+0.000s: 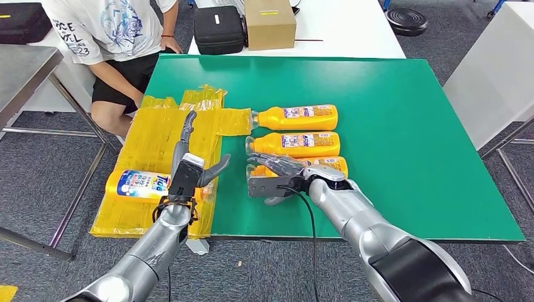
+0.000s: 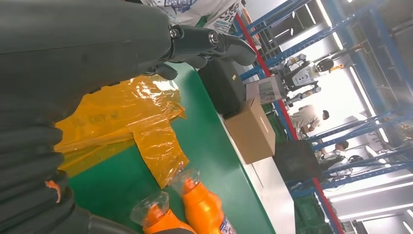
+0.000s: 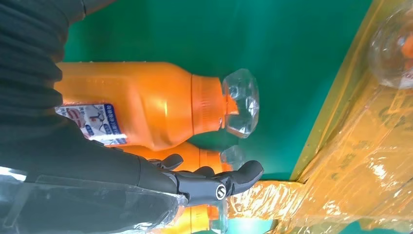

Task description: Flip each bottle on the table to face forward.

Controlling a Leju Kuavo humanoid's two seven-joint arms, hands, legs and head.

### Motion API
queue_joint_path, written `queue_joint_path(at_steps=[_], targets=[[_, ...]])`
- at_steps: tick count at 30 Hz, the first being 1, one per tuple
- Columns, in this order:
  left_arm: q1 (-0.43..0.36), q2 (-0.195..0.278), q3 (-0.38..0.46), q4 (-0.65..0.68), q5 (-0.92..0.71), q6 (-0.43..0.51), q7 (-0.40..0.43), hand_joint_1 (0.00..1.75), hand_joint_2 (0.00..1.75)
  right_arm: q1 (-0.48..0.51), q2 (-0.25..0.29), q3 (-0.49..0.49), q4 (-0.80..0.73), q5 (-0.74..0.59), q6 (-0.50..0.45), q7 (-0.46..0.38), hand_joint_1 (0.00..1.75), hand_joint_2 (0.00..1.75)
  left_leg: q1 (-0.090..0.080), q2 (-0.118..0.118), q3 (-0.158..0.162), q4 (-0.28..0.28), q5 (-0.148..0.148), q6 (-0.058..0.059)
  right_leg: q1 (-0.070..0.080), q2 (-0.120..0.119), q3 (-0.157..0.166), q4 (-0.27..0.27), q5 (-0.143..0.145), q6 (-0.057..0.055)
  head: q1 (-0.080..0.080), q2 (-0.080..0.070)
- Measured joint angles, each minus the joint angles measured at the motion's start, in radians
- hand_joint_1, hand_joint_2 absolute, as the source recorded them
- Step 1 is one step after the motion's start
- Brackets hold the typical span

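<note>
On the green table, head view, three orange bottles lay in a row just right of the yellow plastic sheet, a fourth bottle on the sheet itself. Right hand rested over the nearest of the row, fingers spread, grip unclear. Left hand hovered released above the sheet.

Left wrist: fingers apart, empty.

Right wrist: the bottle looked glossy, probably slippery (grab the body, not the clear cap).

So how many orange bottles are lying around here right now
4. Three orange plastic bottles lie in a row on the green mat: farthest, middle, nearest partly under the right hand. A fourth lies on the yellow plastic sheet beside the left hand.
</note>
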Motion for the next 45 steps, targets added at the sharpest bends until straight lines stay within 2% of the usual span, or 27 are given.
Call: queue_joint_path(at_steps=[12, 18, 45], targets=[[0.012, 0.013, 0.0, 0.0, -0.015, 0.0, 0.005, 0.0, 1.75, -0.016, -0.028, 0.014, 0.001, -0.02, -0.09, 0.0, 0.0, 1.75, 0.0, 0.0, 0.0, 0.0, 0.0, 0.0, 0.0, 0.0, 0.0, 0.0, 0.0, 0.0, 0.0, 0.0], [0.032, 0.02, 0.002, -0.016, -0.027, -0.001, 0.005, 0.0, 1.75, -0.016, -0.049, 0.015, -0.026, -0.027, -0.164, 0.014, 0.0, 1.75, 0.0, 0.0, 0.0, 0.0, 0.0, 0.0, 0.0, 0.0, 0.0, 0.0, 0.0, 0.0, 0.0, 0.0], [0.057, 0.032, 0.008, -0.062, -0.067, -0.032, 0.038, 0.0, 1.75, 0.033, -0.097, 0.027, -0.018, -0.037, -0.145, 0.039, 0.0, 1.75, 0.0, 0.0, 0.0, 0.0, 0.0, 0.0, 0.0, 0.0, 0.0, 0.0, 0.0, 0.0, 0.0, 0.0]])
